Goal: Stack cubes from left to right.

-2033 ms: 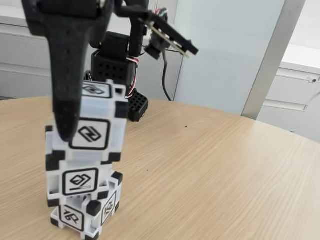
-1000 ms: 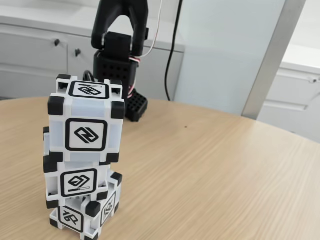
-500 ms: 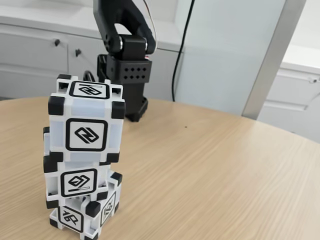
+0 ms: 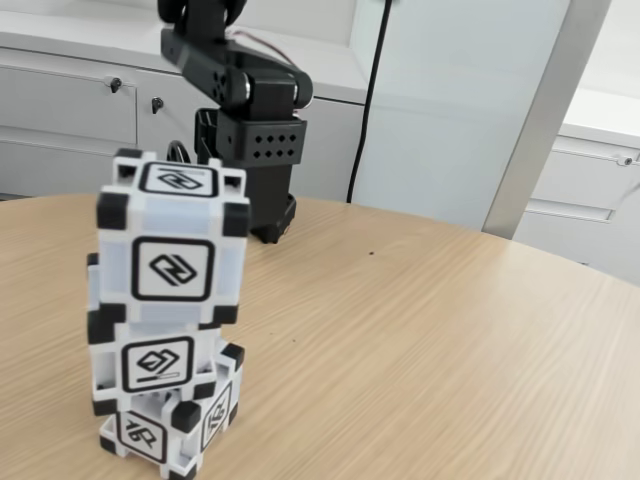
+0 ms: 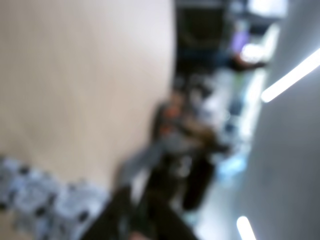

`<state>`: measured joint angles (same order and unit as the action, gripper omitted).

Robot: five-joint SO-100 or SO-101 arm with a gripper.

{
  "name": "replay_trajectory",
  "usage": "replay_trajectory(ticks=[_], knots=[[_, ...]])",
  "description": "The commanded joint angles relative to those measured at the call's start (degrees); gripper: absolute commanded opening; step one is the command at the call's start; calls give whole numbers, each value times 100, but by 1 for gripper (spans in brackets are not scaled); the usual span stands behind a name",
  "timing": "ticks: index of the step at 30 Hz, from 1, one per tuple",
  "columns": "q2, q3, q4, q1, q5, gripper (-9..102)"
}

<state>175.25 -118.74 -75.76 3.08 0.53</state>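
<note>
Three white cubes with black corners stand stacked in one tower at the left of the fixed view: the top cube, the middle cube and the bottom cube. The bottom one is turned a little relative to the others. Nothing touches the tower. The black arm is folded back over its base at the rear of the table, well behind the cubes. The wrist view is heavily blurred; the tower lies at its lower left, and a dark shape at its bottom edge looks like my gripper, its jaws unreadable.
The round wooden table stretches open to the right of the tower. Grey cabinets and a white wall panel stand behind the table. A black cable hangs beside the arm.
The gripper, which stood at the top cube two seconds ago, let go and left the fixed view. The arm has since folded back and up over its base. The tower has not moved.
</note>
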Motion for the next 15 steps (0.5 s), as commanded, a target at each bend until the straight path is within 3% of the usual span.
replay_trajectory(ticks=[1,6,15], knots=[[334,-1327,791,-35,70,0],[510,-2733,1380,-105,70,0],[510,-3867,1336,-132,-272,0]])
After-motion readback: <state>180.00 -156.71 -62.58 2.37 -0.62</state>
